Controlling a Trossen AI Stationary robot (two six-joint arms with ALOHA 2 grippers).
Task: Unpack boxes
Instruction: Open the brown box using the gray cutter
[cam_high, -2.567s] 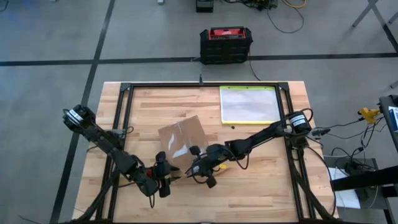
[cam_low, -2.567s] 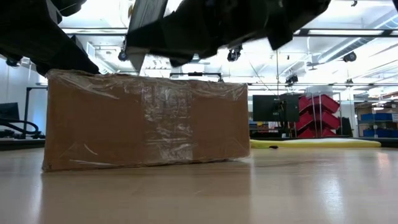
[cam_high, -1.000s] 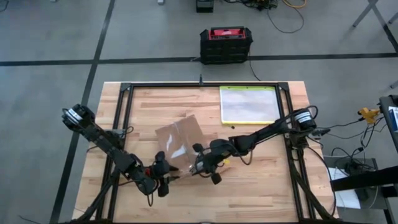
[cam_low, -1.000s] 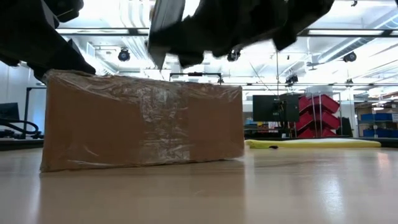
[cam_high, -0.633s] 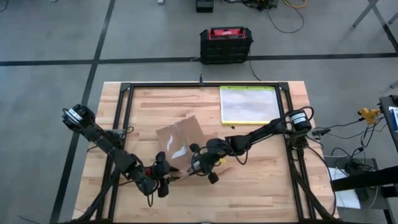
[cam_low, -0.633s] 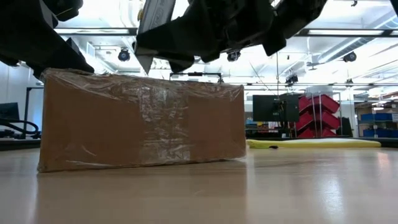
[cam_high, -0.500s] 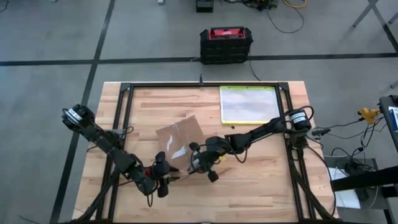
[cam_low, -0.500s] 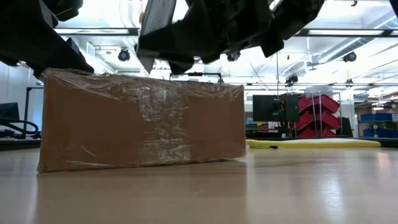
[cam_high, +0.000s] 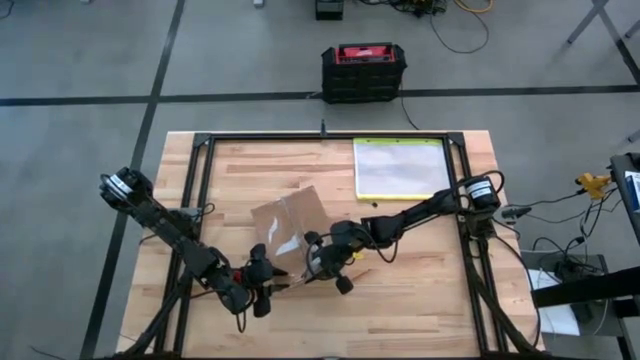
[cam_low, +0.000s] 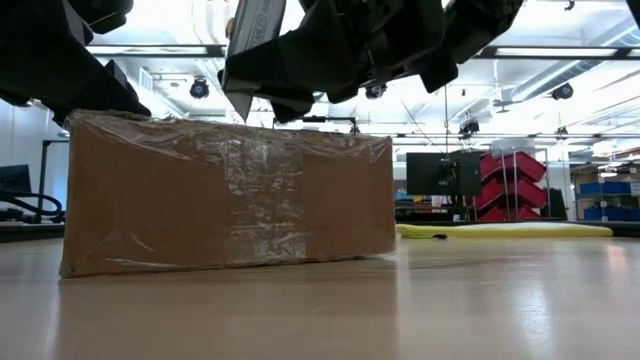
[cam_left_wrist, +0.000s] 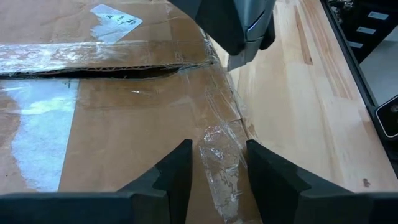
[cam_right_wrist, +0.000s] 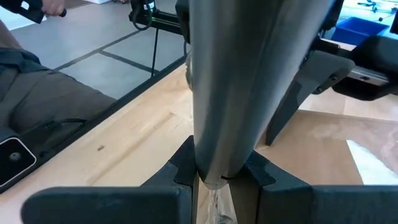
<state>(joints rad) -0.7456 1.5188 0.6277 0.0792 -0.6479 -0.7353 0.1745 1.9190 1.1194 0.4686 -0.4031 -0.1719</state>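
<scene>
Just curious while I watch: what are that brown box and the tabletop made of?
The box looks like plain matte cardboard: its open seam shows a corrugated edge, and strips of glossy clear tape wrinkle over it. The table seems light wood planks with a smooth, slightly shiny finish.

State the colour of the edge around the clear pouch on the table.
Yellow-green, framing the clear pouch; the high view shows it best.

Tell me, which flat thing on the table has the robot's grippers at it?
The brown cardboard box with shiny tape. Both grippers sit at its near edge; the clear pouch with the yellow edge lies alone, far off.
</scene>
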